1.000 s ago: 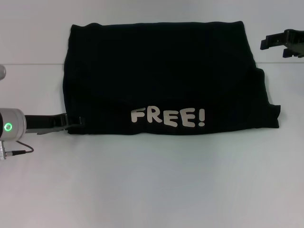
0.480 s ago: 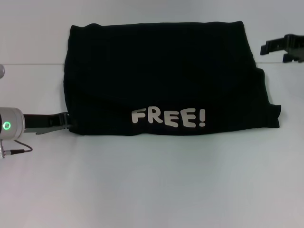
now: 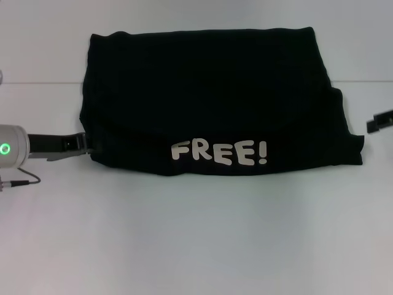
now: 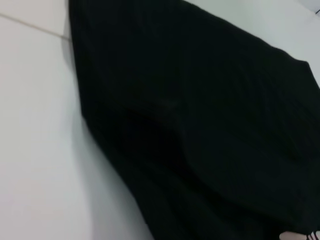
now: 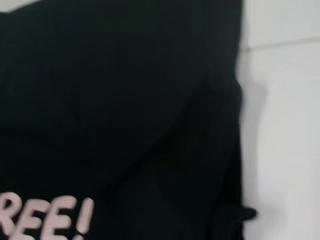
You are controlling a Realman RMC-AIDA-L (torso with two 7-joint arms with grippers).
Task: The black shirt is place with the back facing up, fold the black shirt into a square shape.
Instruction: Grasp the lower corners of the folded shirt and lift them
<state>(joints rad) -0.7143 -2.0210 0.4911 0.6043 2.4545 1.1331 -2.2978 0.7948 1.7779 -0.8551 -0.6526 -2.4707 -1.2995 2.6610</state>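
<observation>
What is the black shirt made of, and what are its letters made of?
The black shirt looks like soft matte knit cloth, maybe cotton: it sags and creases at the folds. The cream "FREE!" lettering looks like flat printed ink or vinyl, with crisp edges.

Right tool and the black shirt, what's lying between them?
Nothing. In the head view only bare white table separates the right tool from the black shirt.

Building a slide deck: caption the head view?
Folded black shirt on white table, left end effector at its edge.
</observation>
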